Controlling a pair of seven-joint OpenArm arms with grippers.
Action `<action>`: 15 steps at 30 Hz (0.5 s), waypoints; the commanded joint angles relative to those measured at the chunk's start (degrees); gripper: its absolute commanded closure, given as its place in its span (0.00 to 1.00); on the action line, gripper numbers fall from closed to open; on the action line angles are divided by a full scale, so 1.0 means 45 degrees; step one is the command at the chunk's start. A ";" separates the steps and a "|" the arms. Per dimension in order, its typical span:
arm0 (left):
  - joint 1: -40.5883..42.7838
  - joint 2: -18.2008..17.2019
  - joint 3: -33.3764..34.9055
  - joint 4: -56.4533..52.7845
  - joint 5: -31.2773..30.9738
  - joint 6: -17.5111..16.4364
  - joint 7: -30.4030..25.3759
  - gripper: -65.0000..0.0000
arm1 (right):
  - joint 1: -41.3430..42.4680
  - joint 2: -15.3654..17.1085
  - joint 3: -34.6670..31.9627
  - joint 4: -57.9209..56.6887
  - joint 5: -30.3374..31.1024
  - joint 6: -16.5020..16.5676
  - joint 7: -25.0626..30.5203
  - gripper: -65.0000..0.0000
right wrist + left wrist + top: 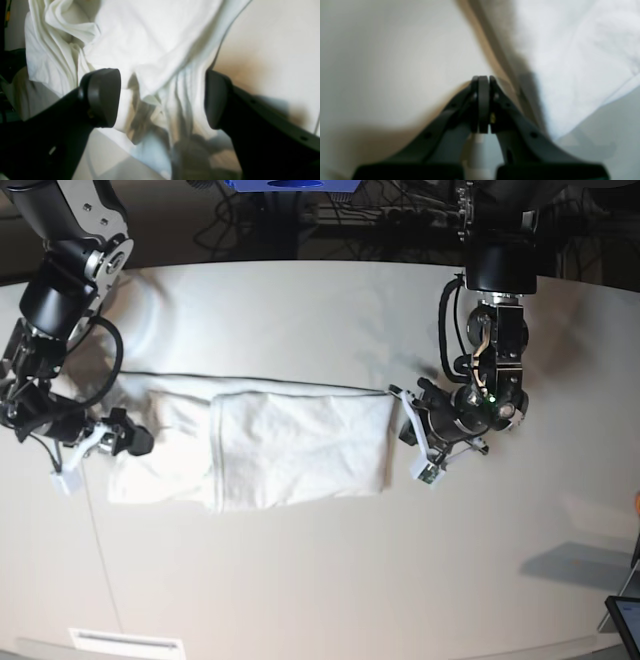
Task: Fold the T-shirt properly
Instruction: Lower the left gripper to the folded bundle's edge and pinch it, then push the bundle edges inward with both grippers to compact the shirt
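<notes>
Both arms are black with silver-grey joint housings, seen at the upper left and upper right of the base view. A black cable loops beside each forearm. The left pincer [483, 82] has dark grey tapered fingers [440, 125] dotted with small screw holes. The right pincer [161, 100] carries broad, rounded black pads [103, 96]. A green light glows on the wrist at right.

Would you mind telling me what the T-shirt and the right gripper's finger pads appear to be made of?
The T-shirt looks like soft, matte white woven or knit cloth, probably cotton: it bunches into limp folds and creases. The right gripper stands open over it; its fingers look like dark, smooth moulded plastic or rubber with a dull sheen, though blur leaves that open.
</notes>
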 commanded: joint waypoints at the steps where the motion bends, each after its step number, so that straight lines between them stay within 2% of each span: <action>1: -0.0234 0.0007 -0.0038 0.0147 -0.0088 0.0011 -0.0153 1.00 | 0.0162 0.0030 -0.0241 0.0097 -0.0204 -0.0026 -0.0337 0.25; 9: -0.0254 0.0320 -0.0018 0.0147 -0.0068 0.0011 -0.0153 1.00 | 0.0143 -0.0029 -0.0515 0.0097 -0.0184 -0.0026 -0.0259 0.28; 11: -0.0254 0.0320 -0.0018 0.0147 -0.0068 0.0011 -0.0153 1.00 | 0.0123 -0.0009 -0.0534 0.0097 -0.0223 -0.0026 -0.0259 0.39; 12: -0.0254 0.0320 -0.0018 0.0147 -0.0068 0.0011 -0.0133 1.00 | 0.0123 -0.0009 -0.0534 0.0097 -0.0223 -0.0026 -0.0259 0.48; 15: -0.0234 0.0339 0.0021 0.0147 -0.0088 0.0011 -0.0114 1.00 | 0.0123 -0.0009 -0.0749 0.0097 -0.0204 -0.0026 -0.0279 0.86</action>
